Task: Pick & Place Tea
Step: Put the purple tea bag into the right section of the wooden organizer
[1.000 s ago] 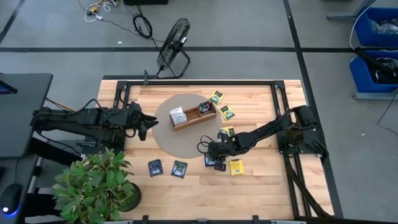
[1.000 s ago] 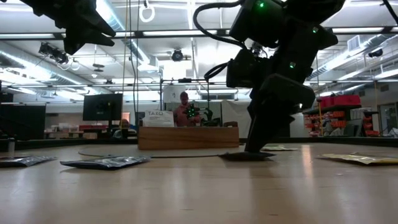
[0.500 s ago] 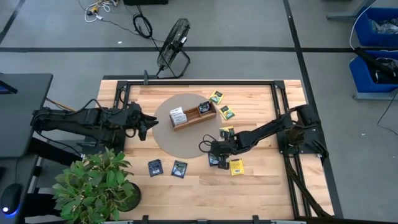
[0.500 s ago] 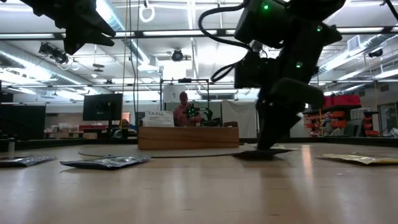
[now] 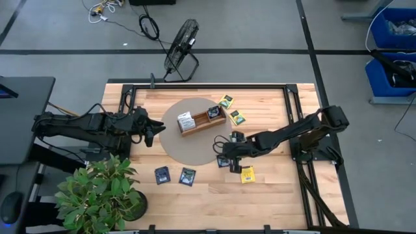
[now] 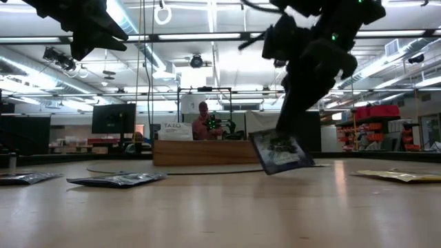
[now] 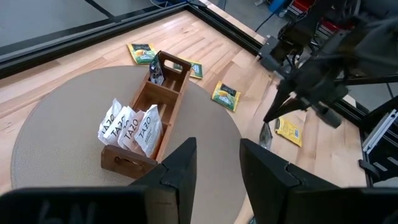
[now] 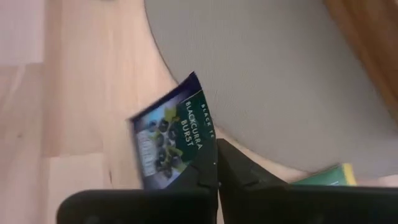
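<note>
The dark tea packet [image 8: 174, 134] hangs by one edge from the right end effector [image 8: 216, 163], whose fingers are clamped shut on it, lifted just clear of the desk [image 5: 273, 188] near the rim of the round grey mat [image 5: 195, 146]. In the low view the packet [image 6: 281, 151] dangles tilted below the fingers, so the pinch looks thin; a quick swing toward the wooden tray [image 5: 203, 122] could let it slip or twist free. A tilted packet may also catch on the tray's wall instead of dropping into a compartment, where white packets [image 7: 130, 126] already stand. The left end effector [image 7: 217, 168] waits above the mat's far side, its fingers parted and holding nothing
</note>
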You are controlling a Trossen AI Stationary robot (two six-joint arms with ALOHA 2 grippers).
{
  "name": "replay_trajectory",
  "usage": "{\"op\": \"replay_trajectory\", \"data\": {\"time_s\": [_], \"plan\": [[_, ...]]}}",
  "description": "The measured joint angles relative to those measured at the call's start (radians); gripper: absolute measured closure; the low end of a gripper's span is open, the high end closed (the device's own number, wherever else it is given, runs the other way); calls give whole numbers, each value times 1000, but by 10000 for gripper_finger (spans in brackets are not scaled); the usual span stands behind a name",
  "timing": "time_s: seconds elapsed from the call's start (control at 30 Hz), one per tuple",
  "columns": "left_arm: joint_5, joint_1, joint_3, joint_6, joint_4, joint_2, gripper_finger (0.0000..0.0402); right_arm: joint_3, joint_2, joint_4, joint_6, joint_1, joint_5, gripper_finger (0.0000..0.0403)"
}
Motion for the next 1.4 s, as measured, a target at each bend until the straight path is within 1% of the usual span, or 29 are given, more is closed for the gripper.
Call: {"op": "replay_trajectory", "data": {"time_s": [0.2, 0.4, 0.6, 0.8, 0.9, 1.23, 1.4], "plan": [[0, 0, 0, 0, 0, 0, 275, 1, -66, -28, -18, 0, 24, 403], [-8, 1, 0, 0, 0, 0, 275, 2, -90, -31, -52, -15, 42, 403], [-8, 1, 0, -10, 0, 0, 275, 2, -113, -22, -153, -55, 52, 403], [-8, 1, 0, -10, -1, 0, 275, 3, -133, 28, -309, -141, 55, 403], [-8, 1, 0, -17, -2, 0, 275, 25, -133, 38, -399, -190, 52, 403], [-15, 1, 0, -18, -2, 0, 275, 65, -133, 100, -650, -392, 29, 403], [-24, 1, 0, -23, -2, 0, 275, 66, -133, 157, -764, -467, -92, 403]]}}
